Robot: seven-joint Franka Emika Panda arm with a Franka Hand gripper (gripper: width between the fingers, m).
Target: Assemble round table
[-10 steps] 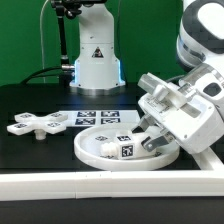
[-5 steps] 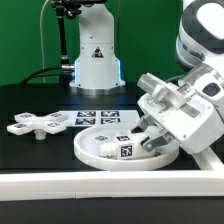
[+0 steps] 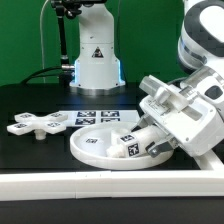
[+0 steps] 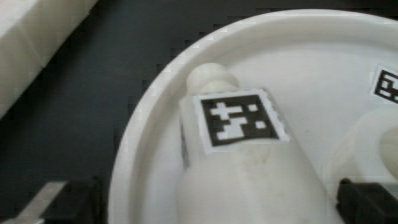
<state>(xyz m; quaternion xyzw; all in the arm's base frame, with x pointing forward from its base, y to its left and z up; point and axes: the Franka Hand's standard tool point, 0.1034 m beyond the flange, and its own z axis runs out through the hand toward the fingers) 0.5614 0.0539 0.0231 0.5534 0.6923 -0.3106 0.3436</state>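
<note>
Post, short and cylindrical, is seen lying on its side inside the rimmed round disc on the bench; its long axis runs between the 2 spread jaws of the gripper, which are not yet closed on it.

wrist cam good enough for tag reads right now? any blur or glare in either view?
Wrist view: soft focus throughout; the tag on the post is slightly blurred yet legible; the white post against the white round disc gives little contrast. Exterior view: even light, no strong glare, but coarse, so tags read small.
</note>
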